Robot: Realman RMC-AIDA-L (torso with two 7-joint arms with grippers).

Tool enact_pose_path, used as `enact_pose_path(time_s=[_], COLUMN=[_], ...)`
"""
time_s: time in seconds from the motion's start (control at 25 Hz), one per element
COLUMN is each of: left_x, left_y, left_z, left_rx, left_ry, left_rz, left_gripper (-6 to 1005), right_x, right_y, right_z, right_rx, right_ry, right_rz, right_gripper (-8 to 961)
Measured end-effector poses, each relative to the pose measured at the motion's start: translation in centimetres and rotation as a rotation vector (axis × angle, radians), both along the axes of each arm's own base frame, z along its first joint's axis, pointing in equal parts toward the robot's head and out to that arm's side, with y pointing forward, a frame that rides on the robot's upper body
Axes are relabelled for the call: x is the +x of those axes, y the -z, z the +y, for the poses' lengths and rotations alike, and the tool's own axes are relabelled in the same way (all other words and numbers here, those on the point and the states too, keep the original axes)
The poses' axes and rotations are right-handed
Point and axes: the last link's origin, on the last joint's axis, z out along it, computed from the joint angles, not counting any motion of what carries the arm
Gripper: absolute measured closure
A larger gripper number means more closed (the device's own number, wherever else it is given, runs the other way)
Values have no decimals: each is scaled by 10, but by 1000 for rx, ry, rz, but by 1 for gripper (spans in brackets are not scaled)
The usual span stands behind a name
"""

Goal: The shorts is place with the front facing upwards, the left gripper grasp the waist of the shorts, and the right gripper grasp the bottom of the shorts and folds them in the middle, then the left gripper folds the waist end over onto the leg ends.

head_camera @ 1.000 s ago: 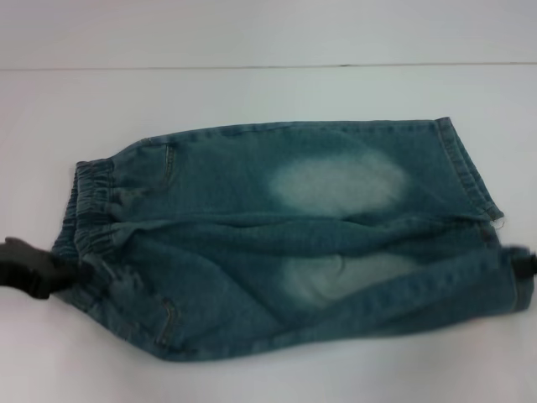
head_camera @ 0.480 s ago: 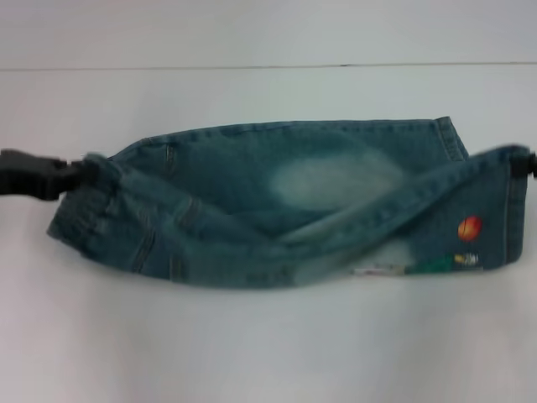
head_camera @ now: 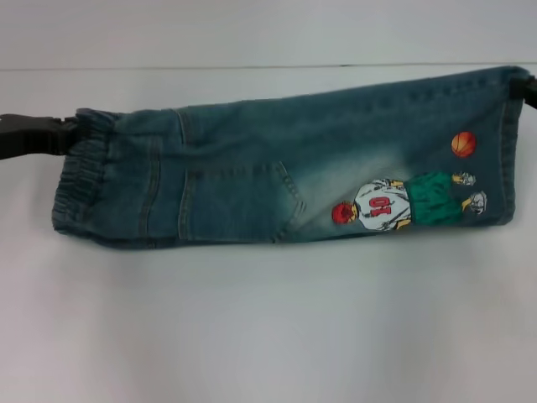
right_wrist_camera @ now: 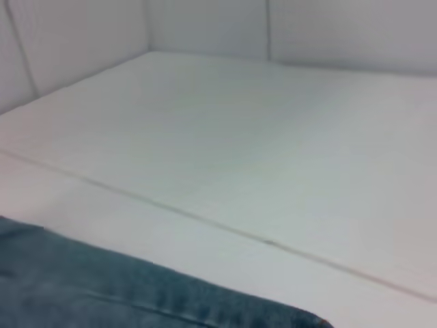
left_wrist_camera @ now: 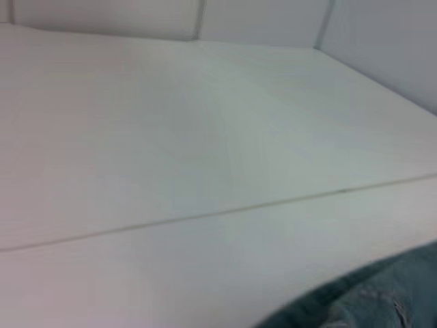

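Note:
The denim shorts (head_camera: 252, 176) lie folded in half lengthwise across the table, printed side up. The puckered waist of the shorts (head_camera: 80, 180) is at the left. My left gripper (head_camera: 67, 130) is shut on the waist's far corner. The bottom of the shorts (head_camera: 508, 151), with its stitched hem, is at the right, next to an orange basketball patch (head_camera: 463, 143) and a player patch (head_camera: 394, 206). My right gripper (head_camera: 527, 86) shows only as a dark tip at the picture's edge, shut on the hem's far corner. Denim fills a corner of the left wrist view (left_wrist_camera: 369, 301) and of the right wrist view (right_wrist_camera: 102, 287).
The white table (head_camera: 268, 319) stretches bare in front of the shorts. A thin seam (head_camera: 252, 65) runs across it just behind them, and a white wall stands beyond.
Both grippers carried the near edge of the shorts up and over to the far edge. The shorts went from spread flat to folded lengthwise, and the printed patches came into full view.

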Motion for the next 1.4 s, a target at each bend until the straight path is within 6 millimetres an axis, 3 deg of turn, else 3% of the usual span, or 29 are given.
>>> enact_pose_path(time_s=[0.6,1.16,1.4], left_x=[-7,1,-8], left_y=[19,34,36], left_z=[9,13,10], left_rx=[39,-41,-91], left_ry=[-44,39,19], left_rz=[61,179,264], left_gripper=[923,921,884], right_x=[-2,-10,-4], right_y=[52,66,73], right_z=[33,40,33], right_rx=[57,40,5], right_ry=[-10,-56,-54], right_rz=[-164,-194,-212], right_gripper=[919,847,816])
